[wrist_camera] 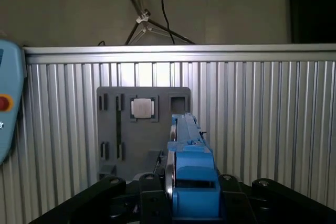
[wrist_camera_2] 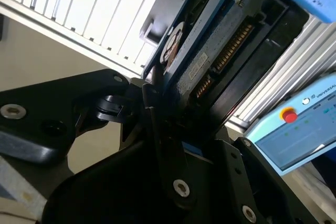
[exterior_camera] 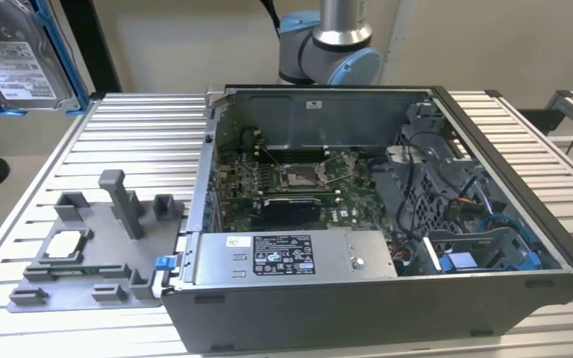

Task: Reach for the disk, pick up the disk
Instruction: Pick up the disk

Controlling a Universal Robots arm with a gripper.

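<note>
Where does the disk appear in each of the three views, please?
Exterior view: disk aloft at the exterior view's upper left.
First wrist view: disk edge-on in the gripper, over the table.
Second wrist view: disk seen from its underside, slanting across the table.
Shared landmark: the ribbed table.

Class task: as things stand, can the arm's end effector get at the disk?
Seemingly yes: in the first wrist view the disk sits clamped between the fingers of the end effector, and the exterior view shows it held up in the air, clear of the computer case.
</note>
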